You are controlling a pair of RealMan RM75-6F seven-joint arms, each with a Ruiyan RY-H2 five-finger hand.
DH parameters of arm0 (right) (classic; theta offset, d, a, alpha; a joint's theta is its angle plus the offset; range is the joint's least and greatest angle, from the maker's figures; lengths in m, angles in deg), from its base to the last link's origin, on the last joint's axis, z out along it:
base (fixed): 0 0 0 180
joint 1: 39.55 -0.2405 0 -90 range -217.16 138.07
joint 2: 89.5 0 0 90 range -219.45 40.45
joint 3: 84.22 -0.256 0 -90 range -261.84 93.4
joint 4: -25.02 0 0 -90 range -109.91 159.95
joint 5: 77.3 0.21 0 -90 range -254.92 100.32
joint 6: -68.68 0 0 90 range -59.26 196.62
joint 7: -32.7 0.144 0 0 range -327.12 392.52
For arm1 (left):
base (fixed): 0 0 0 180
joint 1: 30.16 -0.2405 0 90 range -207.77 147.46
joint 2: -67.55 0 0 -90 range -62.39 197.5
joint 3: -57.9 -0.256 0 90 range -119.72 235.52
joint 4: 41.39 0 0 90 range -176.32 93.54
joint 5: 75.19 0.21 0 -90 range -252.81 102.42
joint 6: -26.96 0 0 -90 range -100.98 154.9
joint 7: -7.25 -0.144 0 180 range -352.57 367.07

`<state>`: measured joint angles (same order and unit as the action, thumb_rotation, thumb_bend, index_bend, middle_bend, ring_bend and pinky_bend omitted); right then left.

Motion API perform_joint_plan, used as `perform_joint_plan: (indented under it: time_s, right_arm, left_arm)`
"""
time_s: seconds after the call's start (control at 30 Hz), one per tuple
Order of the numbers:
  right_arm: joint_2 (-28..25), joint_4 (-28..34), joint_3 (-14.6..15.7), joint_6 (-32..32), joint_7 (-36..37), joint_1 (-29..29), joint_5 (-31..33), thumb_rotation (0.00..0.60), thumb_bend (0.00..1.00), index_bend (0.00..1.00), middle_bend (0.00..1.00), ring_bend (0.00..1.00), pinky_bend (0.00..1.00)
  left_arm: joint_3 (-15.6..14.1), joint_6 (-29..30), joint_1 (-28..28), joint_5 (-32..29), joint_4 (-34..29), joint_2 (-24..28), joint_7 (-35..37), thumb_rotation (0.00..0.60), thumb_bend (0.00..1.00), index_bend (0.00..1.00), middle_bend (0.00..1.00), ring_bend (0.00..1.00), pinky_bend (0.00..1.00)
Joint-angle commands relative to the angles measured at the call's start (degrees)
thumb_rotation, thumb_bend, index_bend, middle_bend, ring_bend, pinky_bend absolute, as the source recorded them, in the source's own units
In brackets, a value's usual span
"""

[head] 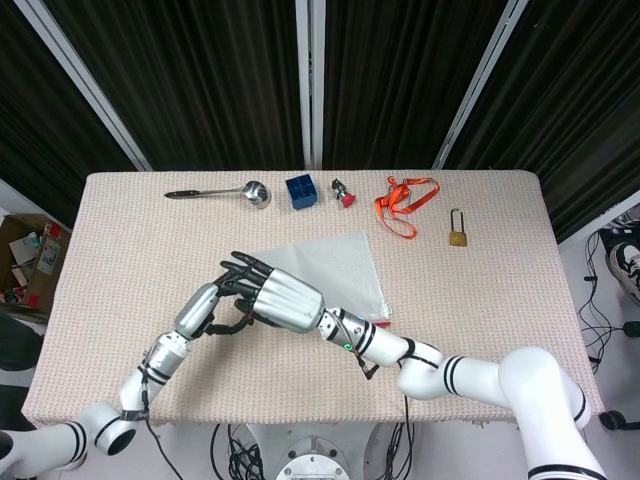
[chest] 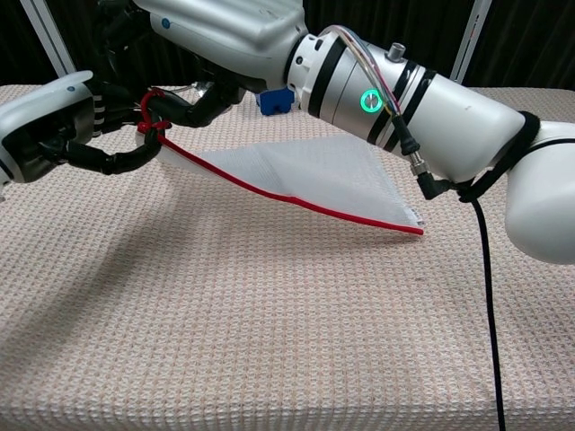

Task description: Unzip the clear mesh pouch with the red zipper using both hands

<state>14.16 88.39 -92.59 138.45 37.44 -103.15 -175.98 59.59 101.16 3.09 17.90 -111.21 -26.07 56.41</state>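
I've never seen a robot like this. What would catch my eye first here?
Two silver hands, left hand and right hand, meet near the front middle of the table, lifting one corner of a clear mesh pouch by its red zipper end; its far corner rests on the cloth. Along the table's back edge lie a ladle, a blue cube, an orange lanyard and a padlock.

Beige woven table point(head: 480, 270) carries ladle point(head: 220, 191), blue cube point(head: 301, 190), orange lanyard point(head: 404, 201) (tangled), padlock point(head: 457, 231).
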Motion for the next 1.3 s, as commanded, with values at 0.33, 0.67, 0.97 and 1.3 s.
perform_joint_plan:
  time_s: [0.33,0.67,0.97,1.3]
  right_arm:
    - [0.68,-1.88,0.75,2.50,1.33,1.55,-0.76,0.600,0.48,0.90,0.24,0.00,0.00]
    - [0.14,-1.58,0.91,3.69,1.14,2.54,-1.15,0.600,0.48,0.90,0.24,0.00,0.00]
    - [-0.56,-0.91,0.90,4.02,0.01,2.86,-1.65,0.600,0.48,0.90,0.24,0.00,0.00]
    - [-1.28,0.12,0.96,5.10,-0.87,3.72,-2.07,0.600,0.48,0.90,0.23,0.00,0.00]
  left_arm:
    - [0.47,4.30,-0.91,0.50,0.37,-0.72,17.53,0.600,0.43,0.66,0.24,0.11,0.16]
    - [1.06,4.70,-0.94,-0.34,0.81,-1.49,25.81,0.600,0.44,0.67,0.24,0.11,0.16]
    - [1.18,4.23,-0.87,-0.85,0.92,-1.27,33.57,0.600,0.45,0.68,0.24,0.11,0.16]
    - [1.38,4.19,-1.30,-1.56,2.14,-1.83,36.59,0.600,0.45,0.68,0.24,0.11,0.16]
